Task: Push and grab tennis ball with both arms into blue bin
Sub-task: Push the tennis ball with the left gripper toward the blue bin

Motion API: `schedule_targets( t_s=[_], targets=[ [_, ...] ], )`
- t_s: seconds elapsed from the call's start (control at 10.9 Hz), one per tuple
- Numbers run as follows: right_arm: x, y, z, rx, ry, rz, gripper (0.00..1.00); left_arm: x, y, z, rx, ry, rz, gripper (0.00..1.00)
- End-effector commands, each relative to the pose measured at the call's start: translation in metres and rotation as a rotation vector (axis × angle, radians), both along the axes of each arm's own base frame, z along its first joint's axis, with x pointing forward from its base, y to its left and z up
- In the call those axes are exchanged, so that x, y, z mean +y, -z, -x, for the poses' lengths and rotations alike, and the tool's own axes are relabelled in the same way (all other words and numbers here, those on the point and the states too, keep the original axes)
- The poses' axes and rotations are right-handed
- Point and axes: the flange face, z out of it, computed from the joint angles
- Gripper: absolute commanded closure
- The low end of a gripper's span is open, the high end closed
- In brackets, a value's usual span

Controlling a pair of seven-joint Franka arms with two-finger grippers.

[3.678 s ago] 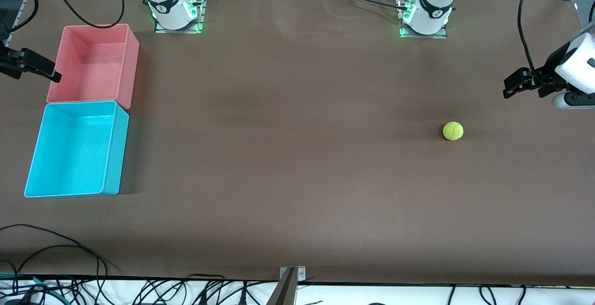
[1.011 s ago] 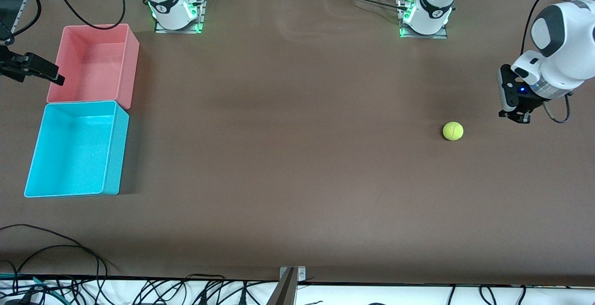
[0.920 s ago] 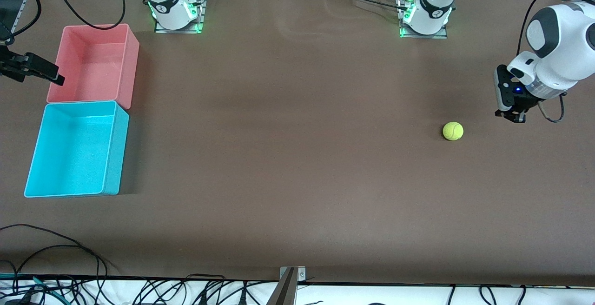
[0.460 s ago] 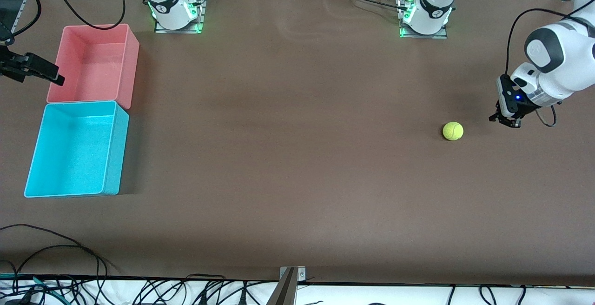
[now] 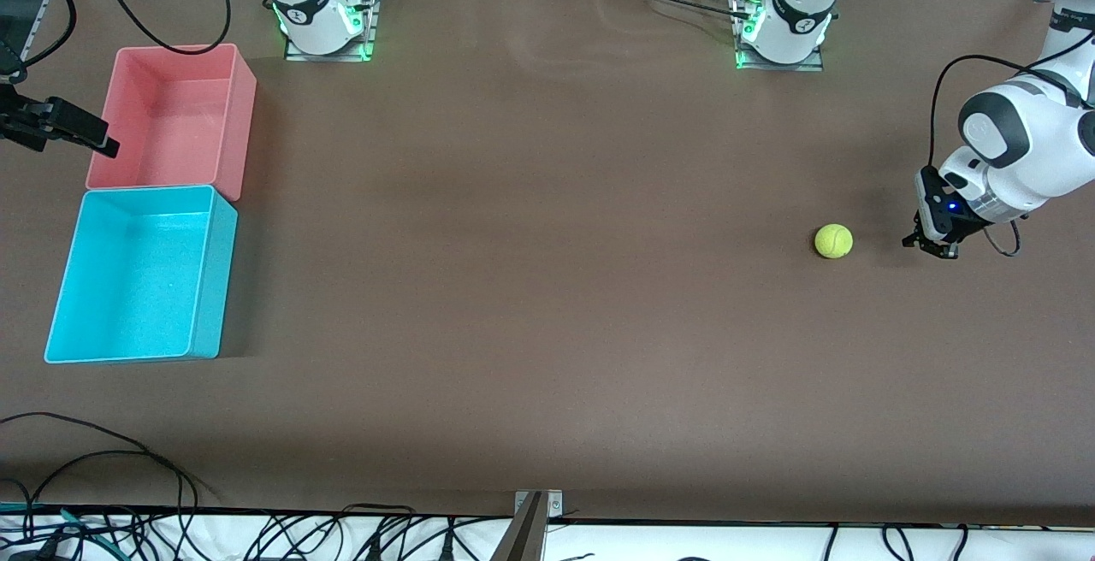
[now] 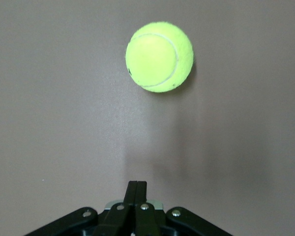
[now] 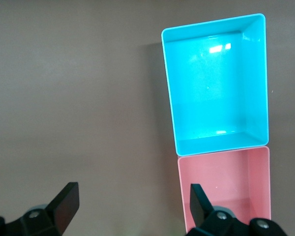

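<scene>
Ball (image 5: 833, 241) alone near clenched left gripper (image 5: 930, 246); pink bin (image 5: 175, 116) touching blue bin (image 5: 137, 274), right gripper (image 5: 81, 133) released.

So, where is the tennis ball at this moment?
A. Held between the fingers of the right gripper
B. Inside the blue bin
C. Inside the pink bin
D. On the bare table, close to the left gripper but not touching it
D: the tennis ball lies on the table, a gap away from the shut left gripper.

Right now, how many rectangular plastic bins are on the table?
2, touching at the right arm's end: the light cyan-blue plastic bin nearer the front camera, the pink plastic bin farther.
</scene>
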Motion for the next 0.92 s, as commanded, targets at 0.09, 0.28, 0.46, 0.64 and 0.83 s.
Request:
schedule_targets(
  t_s=[0.09, 0.28, 0.46, 0.64, 0.83],
  targets=[
    [0.001, -0.007, -0.001, -0.01, 0.01, 0.009, 0.0, 0.009, 0.011, -0.004, -0.03, 0.055, -0.041, 1.0],
    [0.001, -0.007, -0.001, -0.01, 0.01, 0.009, 0.0, 0.007, 0.02, -0.003, -0.021, 0.053, -0.038, 1.0],
    [0.001, -0.005, -0.001, -0.007, 0.01, 0.009, 0.0, 0.008, 0.029, -0.002, -0.02, 0.049, -0.039, 1.0],
    [0.001, -0.005, -0.001, -0.007, 0.01, 0.009, 0.0, 0.006, 0.037, 0.006, -0.009, 0.048, -0.037, 1.0],
    [0.001, -0.007, -0.001, -0.012, 0.01, 0.009, 0.0, 0.004, 0.045, 0.009, -0.009, 0.025, -0.039, 1.0]
  ],
)
